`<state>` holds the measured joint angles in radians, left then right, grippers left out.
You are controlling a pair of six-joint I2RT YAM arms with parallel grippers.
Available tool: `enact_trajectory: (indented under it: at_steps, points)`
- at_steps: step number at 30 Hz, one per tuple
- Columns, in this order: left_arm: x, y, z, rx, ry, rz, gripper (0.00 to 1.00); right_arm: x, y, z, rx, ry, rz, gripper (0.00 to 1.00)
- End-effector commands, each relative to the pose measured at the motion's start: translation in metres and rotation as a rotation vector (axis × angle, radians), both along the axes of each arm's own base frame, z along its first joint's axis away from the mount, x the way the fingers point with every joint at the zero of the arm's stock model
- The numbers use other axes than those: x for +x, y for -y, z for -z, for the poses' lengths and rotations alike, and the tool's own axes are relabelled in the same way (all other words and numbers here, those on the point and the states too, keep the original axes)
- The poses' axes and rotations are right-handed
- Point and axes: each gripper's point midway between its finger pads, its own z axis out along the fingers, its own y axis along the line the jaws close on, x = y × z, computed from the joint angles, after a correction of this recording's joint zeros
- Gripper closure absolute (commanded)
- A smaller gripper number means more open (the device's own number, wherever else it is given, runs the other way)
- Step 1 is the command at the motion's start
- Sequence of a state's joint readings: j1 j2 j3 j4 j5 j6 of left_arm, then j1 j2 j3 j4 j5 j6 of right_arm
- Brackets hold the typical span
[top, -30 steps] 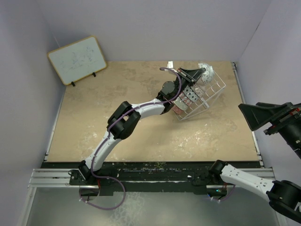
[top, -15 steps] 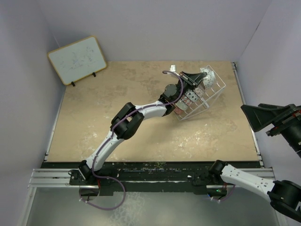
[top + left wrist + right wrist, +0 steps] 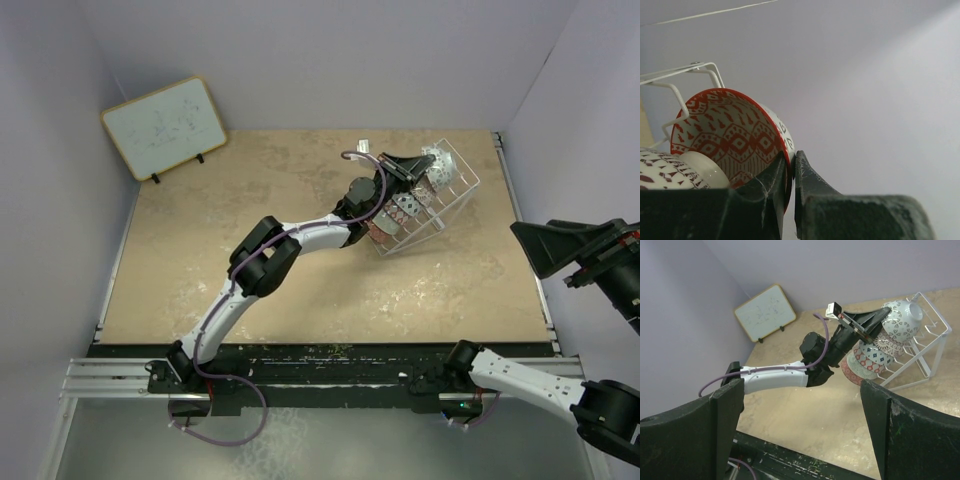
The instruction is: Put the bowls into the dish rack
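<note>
In dish rack near table edge, left gripper clamps red bowl rim.

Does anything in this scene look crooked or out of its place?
Yes. The dish rack lies skewed to the edges of the table and seems tipped up on one side, while the left gripper pinches the rim of the red bowl.

Light: bright, even, diffuse | Shadows: faint, soft on the table | Focus: I see close fingers blurred, dark.
</note>
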<state>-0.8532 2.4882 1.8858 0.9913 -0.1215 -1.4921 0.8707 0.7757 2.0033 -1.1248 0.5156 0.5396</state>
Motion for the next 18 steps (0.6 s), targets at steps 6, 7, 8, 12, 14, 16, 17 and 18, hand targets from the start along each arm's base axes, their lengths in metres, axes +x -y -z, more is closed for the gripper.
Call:
enact_trajectory:
  at_steps: [6,7,8,12,14,16,17,18]
  points:
    - [0.001,-0.021,-0.052,-0.018,-0.049,-0.050,0.89,0.002,0.006,-0.001,0.017,0.003,0.026,0.00]
    - [0.001,-0.021,-0.053,-0.016,-0.057,-0.048,0.89,0.001,0.006,-0.001,0.018,0.002,0.027,0.00]
    - [0.002,-0.021,-0.050,-0.010,-0.068,-0.048,0.89,0.001,0.007,-0.001,0.018,0.002,0.028,0.00]
    - [0.002,-0.023,-0.045,0.007,-0.105,-0.056,0.90,0.000,0.009,0.000,0.022,0.001,0.029,0.00]
    - [0.002,-0.025,-0.042,0.010,-0.114,-0.056,0.90,0.000,0.009,0.001,0.025,0.000,0.029,0.00]
    - [0.001,-0.025,-0.039,0.008,-0.122,-0.054,0.90,0.000,0.009,0.003,0.025,-0.004,0.029,0.00]
    - [0.001,-0.026,-0.038,0.006,-0.127,-0.052,0.90,0.000,0.009,0.003,0.025,-0.005,0.029,0.00]
    - [0.000,-0.026,-0.037,0.007,-0.130,-0.050,0.89,0.000,0.009,0.004,0.025,-0.007,0.027,0.00]
